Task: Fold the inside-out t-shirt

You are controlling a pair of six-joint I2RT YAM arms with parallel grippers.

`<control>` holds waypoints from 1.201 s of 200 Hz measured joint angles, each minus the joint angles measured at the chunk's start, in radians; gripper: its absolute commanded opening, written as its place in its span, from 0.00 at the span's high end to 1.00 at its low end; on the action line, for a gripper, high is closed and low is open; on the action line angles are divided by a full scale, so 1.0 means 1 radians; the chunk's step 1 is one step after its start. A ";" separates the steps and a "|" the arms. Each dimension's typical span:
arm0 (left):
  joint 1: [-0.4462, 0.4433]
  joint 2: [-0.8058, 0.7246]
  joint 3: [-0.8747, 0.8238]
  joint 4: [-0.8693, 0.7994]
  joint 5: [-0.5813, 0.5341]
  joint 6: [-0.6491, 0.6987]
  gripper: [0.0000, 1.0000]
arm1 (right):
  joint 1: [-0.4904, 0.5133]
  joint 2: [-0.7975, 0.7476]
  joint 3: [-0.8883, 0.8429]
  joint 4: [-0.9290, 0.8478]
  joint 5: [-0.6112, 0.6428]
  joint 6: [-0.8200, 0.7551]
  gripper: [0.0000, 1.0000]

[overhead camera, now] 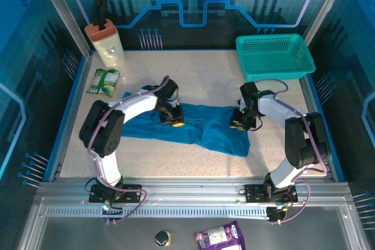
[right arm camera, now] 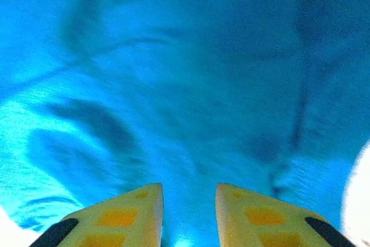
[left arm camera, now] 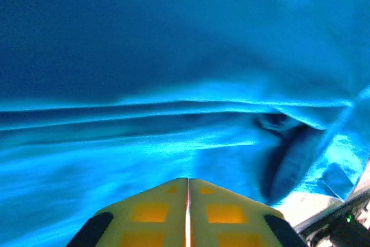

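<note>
In the far left corner of the table [overhead camera: 193, 80] a cream container with an orange top [overhead camera: 106, 44] is standing upright. Just in front of it, by the left edge, a green snack packet [overhead camera: 104, 81] is lying flat.

The inside-out t-shirt [overhead camera: 205, 130] is lying across the middle of the table as a long, rumpled blue band. It is running from near the left arm's elbow towards the right, where it is widening and reaching furthest towards the near edge.

The left gripper [overhead camera: 174, 120] is pointing down onto the middle of the shirt, left of the table's centre. In the left wrist view the left gripper [left arm camera: 188, 180] is showing its two yellow fingers pressed flat together with only a thin seam between them. No cloth is showing in that seam. The shirt [left arm camera: 173, 85] is spreading beyond the tips in long horizontal folds.

The right gripper [overhead camera: 238, 123] is pressing down on the right part of the shirt, well apart from the left one. In the right wrist view the right gripper [right arm camera: 188, 188] is holding its fingers a narrow gap apart, and blurred blue cloth [right arm camera: 185, 85] is showing through the gap. Whether it is pinching any fabric I cannot tell.

In the far right corner a teal plastic mesh basket [overhead camera: 276, 71] is sitting clear of the shirt.
</note>
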 measured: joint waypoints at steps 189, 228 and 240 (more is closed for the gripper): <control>0.317 -0.085 -0.277 0.121 0.118 0.056 0.95 | -0.220 0.155 0.054 -0.003 -0.177 -0.014 0.64; 0.325 -0.130 -0.104 0.020 0.091 0.088 0.95 | -0.129 0.044 0.126 -0.063 -0.141 -0.003 0.62; 0.338 -0.125 -0.037 -0.001 0.066 0.107 0.95 | -0.082 0.018 0.146 -0.069 -0.141 0.006 0.61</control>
